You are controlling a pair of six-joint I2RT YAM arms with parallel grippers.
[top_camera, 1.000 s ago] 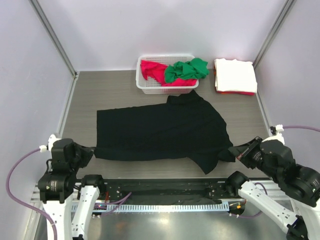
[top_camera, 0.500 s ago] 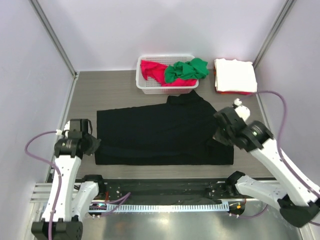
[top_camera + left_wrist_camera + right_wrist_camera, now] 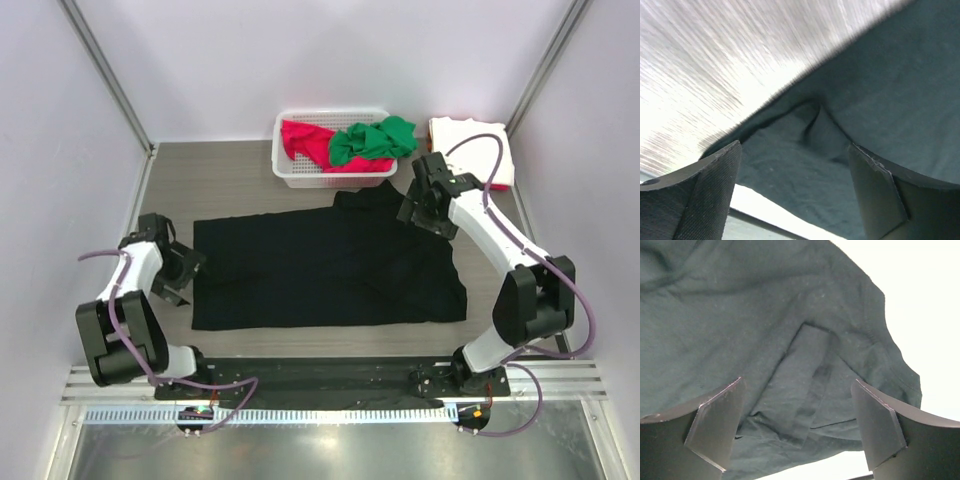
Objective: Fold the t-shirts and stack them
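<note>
Two hands sit at opposite ends of one garment, and both are spread wide with nothing between them. The left hand [image 3: 183,270] is low at the left edge of the black shirt [image 3: 320,270]. Its own camera shows the left hand [image 3: 795,150] straddling that edge of the black shirt [image 3: 880,100], where the cloth makes a small pucker beside bare desk. Whether it touches the cloth I cannot tell. The right hand [image 3: 415,205] hovers over the shirt's far right part, and its own view has the right hand [image 3: 797,390] above a doubled flap of the black shirt [image 3: 740,315] near a stitched hem. The shirt lies spread nearly flat across the middle of the desk [image 3: 230,190], probably so that it can be folded. The open hands at its two ends look placed to pinch cloth for the next fold. Behind it, just past its far edge, the basket [image 3: 330,181] holds a crumpled red shirt [image 3: 300,138] and green shirt [image 3: 370,140], which I judge are waiting their turn. A folded white stack [image 3: 465,140] sits right of the basket, near the right hand, likely where this shirt will end up.
</note>
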